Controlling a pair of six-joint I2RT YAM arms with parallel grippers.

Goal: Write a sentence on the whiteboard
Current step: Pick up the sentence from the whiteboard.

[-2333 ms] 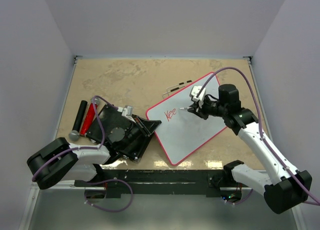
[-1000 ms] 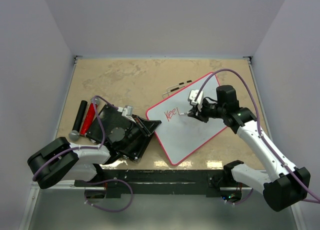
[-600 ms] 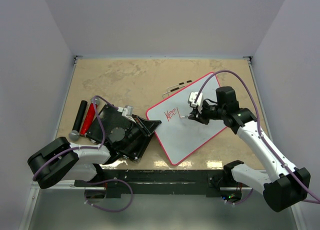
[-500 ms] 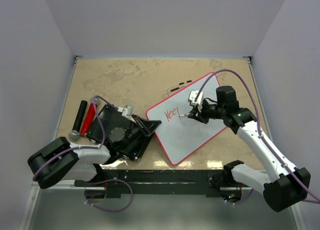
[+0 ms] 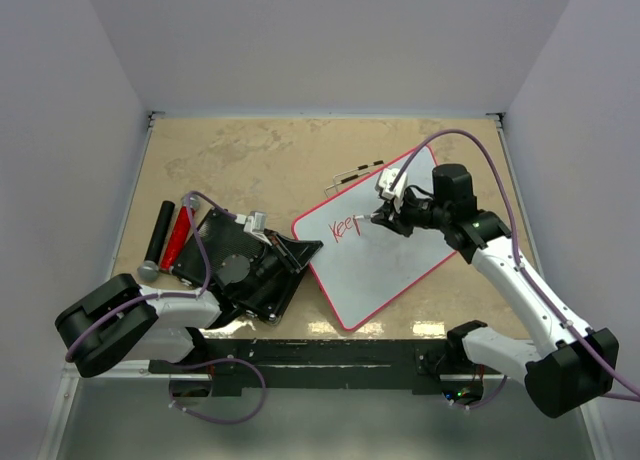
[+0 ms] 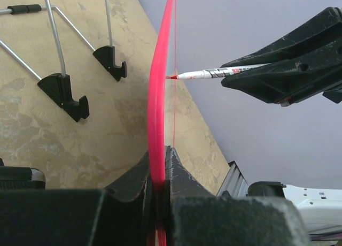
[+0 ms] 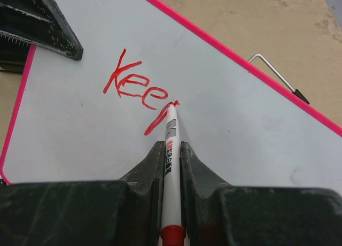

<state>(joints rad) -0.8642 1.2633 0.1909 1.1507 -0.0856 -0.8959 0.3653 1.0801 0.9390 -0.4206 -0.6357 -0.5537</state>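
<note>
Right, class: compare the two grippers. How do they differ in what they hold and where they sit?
The left gripper clamps the red rim of the whiteboard; the right gripper clamps a marker. The left gripper sits at the board's edge; the right gripper holds its marker tip against the board's face, by the red writing. Both are shut on something.

My top camera looks down from high above and behind the rig, taking in the whole table (image 5: pixel 250 150). My left wrist camera sits low and close, sighting edge-on along the whiteboard (image 6: pixel 158 96). My right wrist camera looks closely down the marker (image 7: pixel 171 128) onto the board's face. All three views share the whiteboard.
</note>
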